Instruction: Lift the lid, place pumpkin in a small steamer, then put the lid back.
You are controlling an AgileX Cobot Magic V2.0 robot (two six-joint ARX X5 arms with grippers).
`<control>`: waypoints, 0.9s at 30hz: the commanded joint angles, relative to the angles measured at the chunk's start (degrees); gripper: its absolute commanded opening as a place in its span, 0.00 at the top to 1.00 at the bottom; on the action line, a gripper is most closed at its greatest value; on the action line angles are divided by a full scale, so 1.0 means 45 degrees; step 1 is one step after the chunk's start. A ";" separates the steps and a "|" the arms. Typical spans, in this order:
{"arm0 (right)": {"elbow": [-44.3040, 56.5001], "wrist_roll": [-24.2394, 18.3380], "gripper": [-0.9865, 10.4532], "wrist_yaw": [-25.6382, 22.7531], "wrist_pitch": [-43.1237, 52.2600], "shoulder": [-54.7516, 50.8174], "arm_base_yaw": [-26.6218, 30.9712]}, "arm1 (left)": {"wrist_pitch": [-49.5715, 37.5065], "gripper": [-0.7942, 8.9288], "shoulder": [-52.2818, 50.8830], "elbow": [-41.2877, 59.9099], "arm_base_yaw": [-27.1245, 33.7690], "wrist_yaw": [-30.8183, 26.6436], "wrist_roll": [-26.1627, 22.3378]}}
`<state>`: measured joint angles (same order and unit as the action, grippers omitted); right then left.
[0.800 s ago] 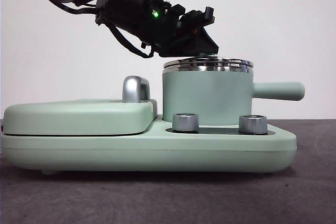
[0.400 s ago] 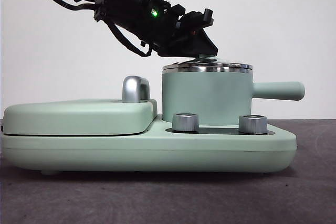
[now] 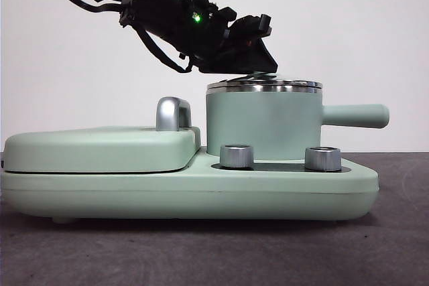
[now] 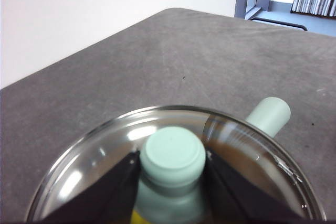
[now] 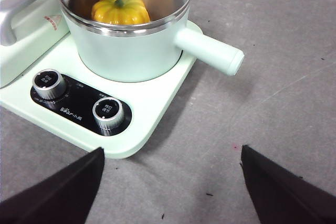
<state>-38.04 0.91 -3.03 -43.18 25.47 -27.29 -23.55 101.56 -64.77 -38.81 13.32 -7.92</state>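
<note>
At lower centre, the small steamer (image 3: 263, 124) is seated on the appliance base (image 3: 188, 189). The pumpkin (image 5: 120, 9) is contained inside, beneath the lid (image 3: 264, 86), whose knob (image 4: 174, 152) is being released by the left gripper (image 4: 172, 174). The right gripper (image 5: 170, 174) is held apart.

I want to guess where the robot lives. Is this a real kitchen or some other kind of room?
Probably a lab or office test room, not a kitchen. The cooker base sits on a bare grey table before a blank white wall, and a toy pumpkin is in the small steamer.
</note>
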 commanded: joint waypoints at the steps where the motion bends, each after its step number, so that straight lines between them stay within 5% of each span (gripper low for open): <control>1: -0.0039 0.0131 0.56 -0.0005 0.0034 0.0058 -0.0073 | -0.0078 0.68 -0.0005 -0.0097 -0.0083 -0.0034 0.0704; 10: -0.0039 0.0121 0.56 0.0005 0.0053 0.0058 -0.0073 | 0.2127 0.60 -0.2050 -0.0097 0.0180 -0.0039 0.2229; 22: -0.0044 0.0126 0.56 0.1171 0.0214 0.0379 -0.0073 | 1.0292 0.60 -0.5688 -0.0024 0.1919 -0.0039 0.3356; 27: -0.0044 0.0019 0.56 0.1758 0.0879 0.1520 -0.0073 | 1.1244 0.60 -0.7291 0.1350 0.2433 -0.0049 0.3497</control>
<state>-38.04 0.89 4.56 -40.12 31.53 -27.29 27.27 69.17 -59.42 -27.77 13.23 7.14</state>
